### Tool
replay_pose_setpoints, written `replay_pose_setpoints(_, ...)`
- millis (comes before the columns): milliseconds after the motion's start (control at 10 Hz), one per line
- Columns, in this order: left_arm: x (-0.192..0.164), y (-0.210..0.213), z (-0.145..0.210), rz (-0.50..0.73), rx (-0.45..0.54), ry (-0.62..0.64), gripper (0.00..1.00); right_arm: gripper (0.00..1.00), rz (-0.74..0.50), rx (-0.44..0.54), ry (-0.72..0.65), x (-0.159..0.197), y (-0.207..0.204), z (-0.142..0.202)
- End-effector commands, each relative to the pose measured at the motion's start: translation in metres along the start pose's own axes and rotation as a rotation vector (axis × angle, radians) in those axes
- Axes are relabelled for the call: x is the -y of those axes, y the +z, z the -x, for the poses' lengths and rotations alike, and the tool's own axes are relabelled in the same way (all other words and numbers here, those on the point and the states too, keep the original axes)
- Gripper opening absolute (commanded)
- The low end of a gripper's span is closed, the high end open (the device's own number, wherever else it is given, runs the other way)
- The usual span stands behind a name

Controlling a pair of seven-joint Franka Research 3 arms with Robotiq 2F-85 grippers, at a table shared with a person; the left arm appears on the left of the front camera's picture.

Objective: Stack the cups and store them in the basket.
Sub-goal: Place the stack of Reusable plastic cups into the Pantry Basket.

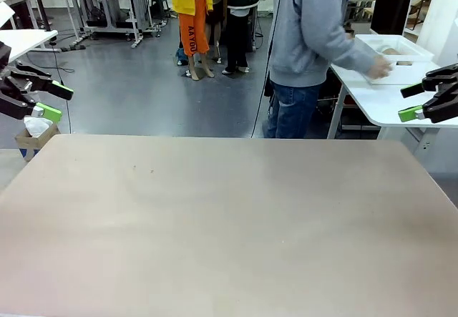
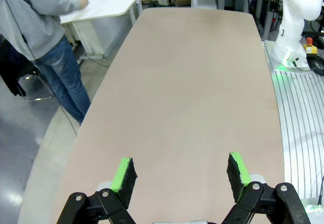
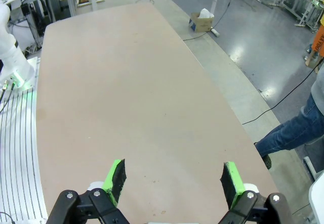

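The white basket (image 1: 418, 51) stands on a side table beyond the far right corner. A person's hand (image 1: 379, 66) rests on its near rim. Inside it lies a tan shape (image 1: 391, 51), perhaps one of the cups; I cannot tell for sure. My left gripper (image 1: 56, 101) hovers open off the table's far left corner, holding nothing. In its wrist view the left gripper (image 2: 179, 163) has its green pads wide apart above bare tabletop. My right gripper (image 1: 410, 102) hangs open at the far right edge, and in the right wrist view the right gripper (image 3: 173, 167) is likewise empty.
The tan tabletop (image 1: 229, 217) stretches between both arms. The person in a grey top (image 1: 308, 23) stands at the far right, turned toward the white side table (image 1: 386, 99). A cardboard box (image 1: 34, 134) sits on the floor at the far left.
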State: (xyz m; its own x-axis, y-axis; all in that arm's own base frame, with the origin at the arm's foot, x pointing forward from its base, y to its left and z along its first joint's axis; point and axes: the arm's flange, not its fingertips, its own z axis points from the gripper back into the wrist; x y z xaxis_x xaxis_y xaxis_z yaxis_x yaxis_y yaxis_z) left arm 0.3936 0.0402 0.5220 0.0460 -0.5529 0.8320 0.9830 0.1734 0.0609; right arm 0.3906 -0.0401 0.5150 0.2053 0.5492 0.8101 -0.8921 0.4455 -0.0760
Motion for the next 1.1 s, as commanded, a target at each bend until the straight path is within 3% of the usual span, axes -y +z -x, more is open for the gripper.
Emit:
replay_pose_setpoints(0, 0.0003, 0.0011, -0.0009, 0.006, 0.004, -0.006, 0.94, 1.00, -0.001, 0.020, -0.010, 0.0010, 0.0005, -0.0022)
replay_pose_setpoints(1000, 0.0003, 0.0011, -0.0009, 0.006, 0.004, -0.006, 0.94, 1.00, -0.001, 0.020, -0.010, 0.0010, 0.0005, -0.0022)
